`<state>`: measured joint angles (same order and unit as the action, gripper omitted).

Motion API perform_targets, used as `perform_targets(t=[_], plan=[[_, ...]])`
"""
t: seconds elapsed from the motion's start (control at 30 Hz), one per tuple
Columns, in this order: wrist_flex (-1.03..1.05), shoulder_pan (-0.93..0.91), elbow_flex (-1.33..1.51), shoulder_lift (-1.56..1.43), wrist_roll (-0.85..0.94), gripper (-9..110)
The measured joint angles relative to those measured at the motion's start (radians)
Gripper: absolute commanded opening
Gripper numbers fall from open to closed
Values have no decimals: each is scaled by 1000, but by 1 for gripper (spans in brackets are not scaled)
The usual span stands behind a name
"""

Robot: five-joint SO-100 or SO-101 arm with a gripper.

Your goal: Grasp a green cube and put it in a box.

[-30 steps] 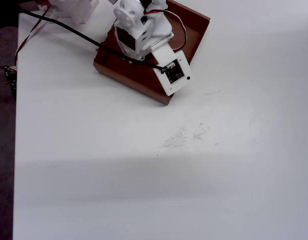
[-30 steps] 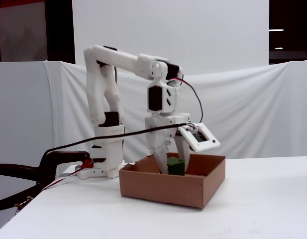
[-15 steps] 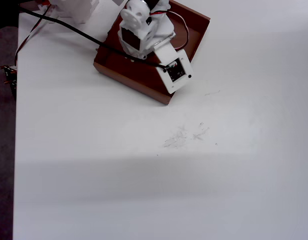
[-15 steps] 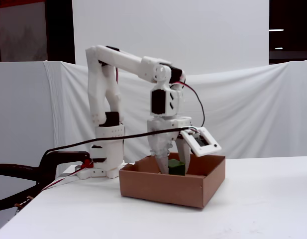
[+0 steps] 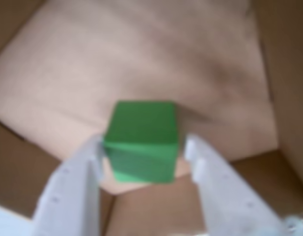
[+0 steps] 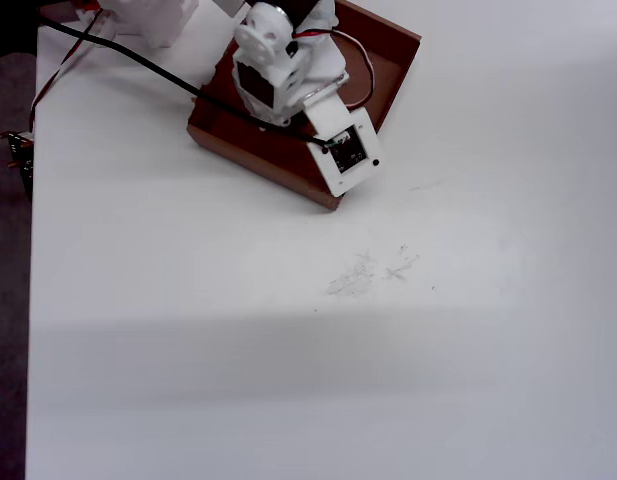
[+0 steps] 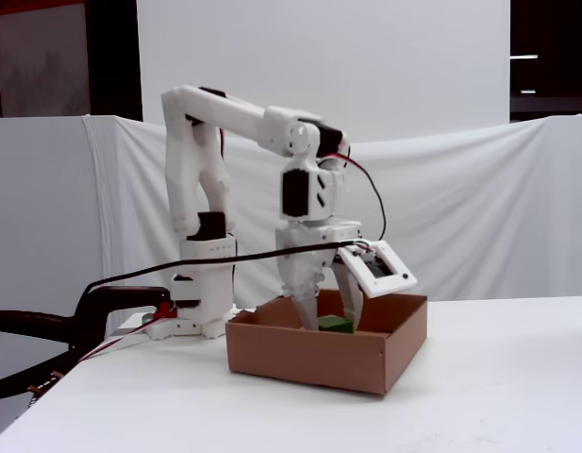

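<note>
The claw is seen in the wrist view with its two pale fingers spread to either side of the green cube. The left finger lies against or just beside the cube's left face, while a narrow gap is visible between the cube and the right finger, so the cube is bracketed but does not appear to be squeezed. The cube is placed inside the box, on or just over its cardboard floor near a corner where two low walls meet; whether it rests fully on the floor cannot be told, as the view is blurred.

In the fixed view, the claw is pointed straight down into the box, and only the top of the green cube is seen above the near wall, between the fingertips. The white arm is arched over from its base at the back left of the white surface, and a black cable is draped from the wrist down toward the surface's left edge.

In the overhead view, the box is found near the far edge of the surface, left of centre, and most of its interior is covered by the arm, so the cube is hidden there. Faint scuff marks are seen near the middle of the surface.
</note>
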<state>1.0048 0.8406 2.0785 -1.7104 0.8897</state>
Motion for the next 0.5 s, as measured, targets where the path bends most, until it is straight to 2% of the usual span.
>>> perform_targets(t=[0.2, 0.5], plan=[[46, -135, 0, -155, 0, 22], [37, -443, 100, -419, -17, 22]])
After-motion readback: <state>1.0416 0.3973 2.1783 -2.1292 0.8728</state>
